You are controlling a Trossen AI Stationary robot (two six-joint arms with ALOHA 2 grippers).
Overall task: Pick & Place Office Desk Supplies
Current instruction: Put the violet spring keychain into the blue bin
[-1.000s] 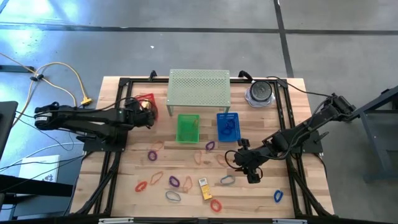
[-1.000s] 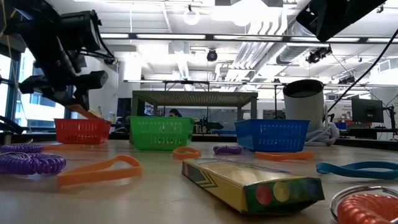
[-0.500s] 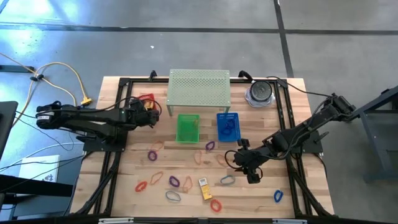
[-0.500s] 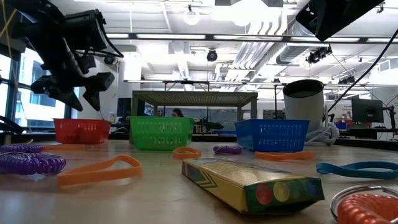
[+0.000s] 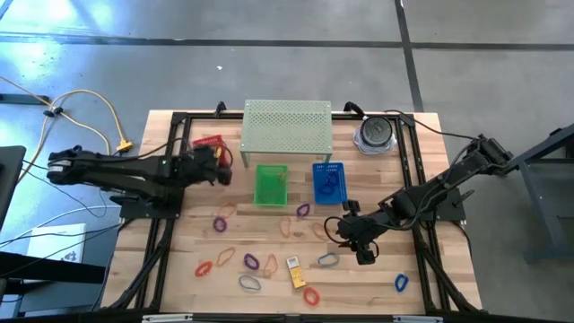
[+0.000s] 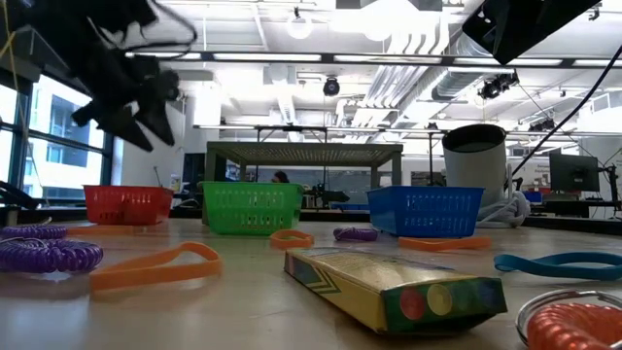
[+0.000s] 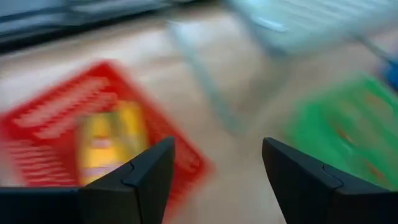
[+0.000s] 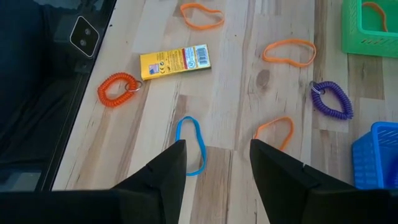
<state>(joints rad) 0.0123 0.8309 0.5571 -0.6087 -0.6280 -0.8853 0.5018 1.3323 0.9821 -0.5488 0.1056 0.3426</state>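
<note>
My left gripper (image 7: 214, 177): jaws apart, nothing between them. Just ahead and below, a yellow packet (image 7: 106, 140) lies inside the red basket (image 5: 210, 146); that drop looks done.

My right gripper (image 8: 211, 165): also spread and empty, hanging over the wood. The blue loop (image 8: 190, 144) lies right below its tips, an orange loop (image 8: 274, 131) just beside, a second yellow packet (image 8: 175, 61) and an orange coil (image 8: 116, 89) farther ahead.

Judgement: take the blue loop next. Descend straight, straddle one thin side, pinch flat against the wooden table (image 5: 269, 238), lift slowly. The thin band may slip.
</note>
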